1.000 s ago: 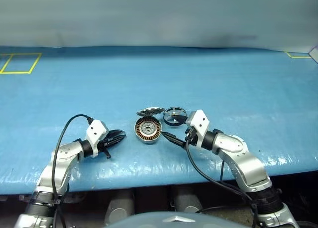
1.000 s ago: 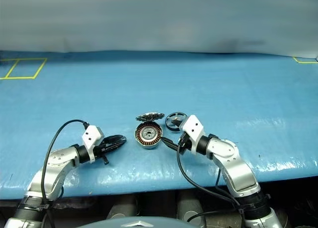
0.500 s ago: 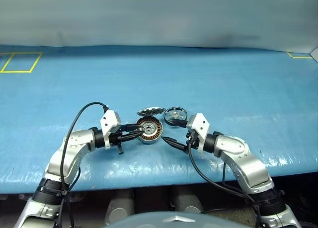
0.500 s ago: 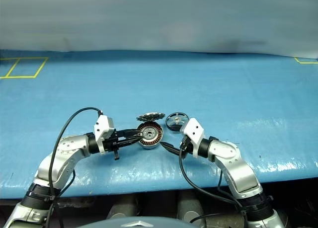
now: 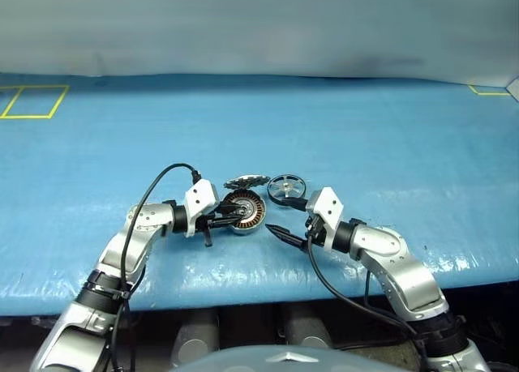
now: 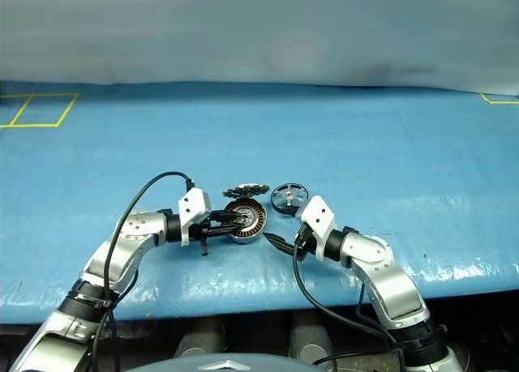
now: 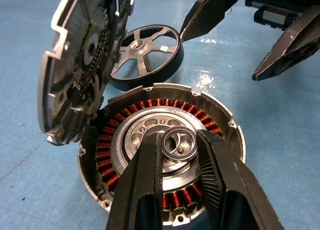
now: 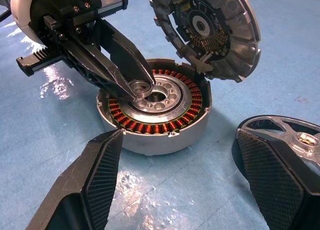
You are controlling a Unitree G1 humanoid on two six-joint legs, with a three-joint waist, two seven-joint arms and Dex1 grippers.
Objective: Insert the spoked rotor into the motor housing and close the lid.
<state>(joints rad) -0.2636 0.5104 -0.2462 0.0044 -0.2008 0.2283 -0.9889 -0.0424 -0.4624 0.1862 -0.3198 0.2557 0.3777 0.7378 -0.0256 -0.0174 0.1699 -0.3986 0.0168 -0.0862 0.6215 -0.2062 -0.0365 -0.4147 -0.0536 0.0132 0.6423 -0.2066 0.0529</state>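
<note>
Left wrist view: left tool [image 7: 181, 149] sits over the centre of the motor housing [image 7: 210, 109], its two black fingers [image 7: 142, 185] closed narrowly on a small shiny metal ring [image 7: 178, 142] held just above the pale hub. Copper-brown windings visible all round the hub; housing lies flat on the blue bench [image 5: 365, 137].

Lid [image 7: 80, 59] stands tilted on edge, leaning against the housing rim, ridged and toothed face turned toward the housing. Same arrangement seen in the right wrist view: lid [image 8: 207, 29] propped at the far rim of the housing [image 8: 155, 125], left tool's fingertips pinching the ring [image 8: 140, 87] over the hub.

Spoked rotor [image 5: 285, 189] lies flat on the bench just beside the housing [image 5: 247, 211] on its right and slightly farther from the robot, apart from it. Lid [image 5: 246, 180] is just behind the housing in the head view.

Right tool [image 5: 284, 224] is open wide, fingers well spread and holding nothing. It hovers near the housing's right side, with one finger close to the rotor; contact with the rotor cannot be determined. Left tool [image 5: 235, 216] reaches in from the housing's left.
</note>
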